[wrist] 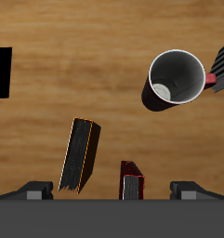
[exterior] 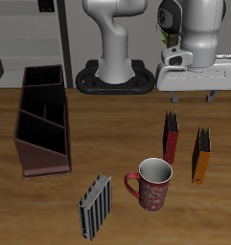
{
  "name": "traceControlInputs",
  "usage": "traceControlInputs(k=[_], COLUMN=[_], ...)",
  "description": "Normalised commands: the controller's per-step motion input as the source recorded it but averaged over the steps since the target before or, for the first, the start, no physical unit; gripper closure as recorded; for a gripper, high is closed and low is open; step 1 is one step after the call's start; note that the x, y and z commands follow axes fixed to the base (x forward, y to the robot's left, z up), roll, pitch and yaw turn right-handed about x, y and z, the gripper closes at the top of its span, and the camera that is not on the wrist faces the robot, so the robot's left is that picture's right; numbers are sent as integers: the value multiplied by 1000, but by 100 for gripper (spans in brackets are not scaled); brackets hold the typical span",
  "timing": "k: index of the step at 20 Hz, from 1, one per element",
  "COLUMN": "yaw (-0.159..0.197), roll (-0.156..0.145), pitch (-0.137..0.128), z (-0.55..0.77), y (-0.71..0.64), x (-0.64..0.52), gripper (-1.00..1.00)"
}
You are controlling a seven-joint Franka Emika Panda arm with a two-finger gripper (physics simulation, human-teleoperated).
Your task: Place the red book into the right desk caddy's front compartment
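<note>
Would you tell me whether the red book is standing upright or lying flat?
Upright: the red book stands on its edge on the table, beside the orange book.

Red book (exterior: 171, 137) flanked by orange book (exterior: 200, 156), mug (exterior: 152, 184) near; top open.

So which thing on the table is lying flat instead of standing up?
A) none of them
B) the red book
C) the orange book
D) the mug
A: none of them; the grey ribbed book stands on its edge near the table's front edge, and the red book, the orange book and the mug all stand upright.
</note>
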Motion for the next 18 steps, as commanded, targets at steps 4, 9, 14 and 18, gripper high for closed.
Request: traceControlInputs(k=[4, 9, 14, 18], yaw=[8, -16, -24, -1], roll=[7, 13, 13, -10], pitch=[22, -2, 6, 17], z=[-271, -144, -289, -261], y=[-145, -77, -169, -147], x=[-68, -155, -207, -81], gripper=[-100, -100, -100, -100])
